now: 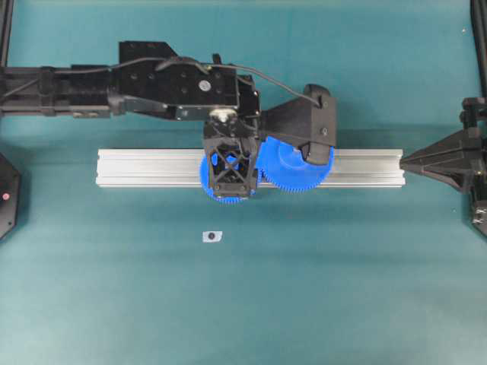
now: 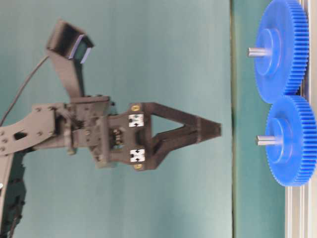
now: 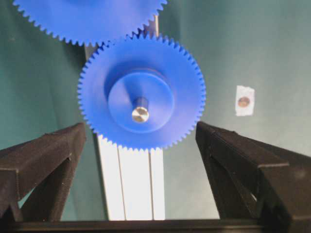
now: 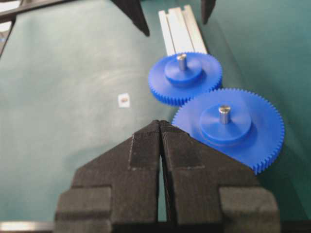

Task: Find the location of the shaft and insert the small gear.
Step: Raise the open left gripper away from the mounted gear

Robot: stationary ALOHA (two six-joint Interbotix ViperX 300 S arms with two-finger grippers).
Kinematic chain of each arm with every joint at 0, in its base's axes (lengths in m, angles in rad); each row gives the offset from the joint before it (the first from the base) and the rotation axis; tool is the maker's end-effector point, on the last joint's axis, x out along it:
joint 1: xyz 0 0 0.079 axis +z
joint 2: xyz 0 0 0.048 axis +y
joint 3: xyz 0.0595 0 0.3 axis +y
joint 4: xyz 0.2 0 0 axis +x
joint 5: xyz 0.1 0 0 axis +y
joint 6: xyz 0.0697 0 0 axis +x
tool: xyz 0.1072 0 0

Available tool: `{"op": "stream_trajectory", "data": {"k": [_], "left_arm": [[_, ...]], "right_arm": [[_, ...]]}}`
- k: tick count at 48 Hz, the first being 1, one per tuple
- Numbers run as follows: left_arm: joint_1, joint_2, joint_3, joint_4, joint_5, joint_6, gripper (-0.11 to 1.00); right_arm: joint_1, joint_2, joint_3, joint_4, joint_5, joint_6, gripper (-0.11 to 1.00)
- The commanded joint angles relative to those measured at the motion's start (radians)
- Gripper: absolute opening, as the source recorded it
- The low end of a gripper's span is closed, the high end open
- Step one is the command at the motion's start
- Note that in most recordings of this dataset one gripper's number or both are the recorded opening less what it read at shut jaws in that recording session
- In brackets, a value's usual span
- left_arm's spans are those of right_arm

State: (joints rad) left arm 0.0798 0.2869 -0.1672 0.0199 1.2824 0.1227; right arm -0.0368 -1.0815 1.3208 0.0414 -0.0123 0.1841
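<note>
The small gear is a blue toothed wheel lying flat on the aluminium rail. A silvery shaft tip stands out of its raised hub. It meshes with the wider blue gear, which has its own pin. My left gripper is open and points down over the small gear, a black finger well clear on either side. In the table-level view it hangs apart from the gear, not touching. My right gripper is shut on nothing, off the rail's right end.
A tiny white square piece with a dark round centre lies on the teal mat in front of the rail, also seen in the wrist views. Black frame posts stand at the table's left and right edges.
</note>
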Motion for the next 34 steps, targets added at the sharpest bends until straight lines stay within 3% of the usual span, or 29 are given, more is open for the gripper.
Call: {"op": "stream_trajectory", "data": {"k": [1,34], "left_arm": [[0.0,-0.057,-0.018,0.002,0.0,-0.002,0.93],[0.0,-0.107,-0.002,0.002,0.012,-0.003,0.93]], "right_arm": [[-0.002,0.006,-0.011,0.002,-0.008,0.011,-0.01],[-0.002,0.006,-0.011,0.002,-0.008,0.012,-0.01]]}}
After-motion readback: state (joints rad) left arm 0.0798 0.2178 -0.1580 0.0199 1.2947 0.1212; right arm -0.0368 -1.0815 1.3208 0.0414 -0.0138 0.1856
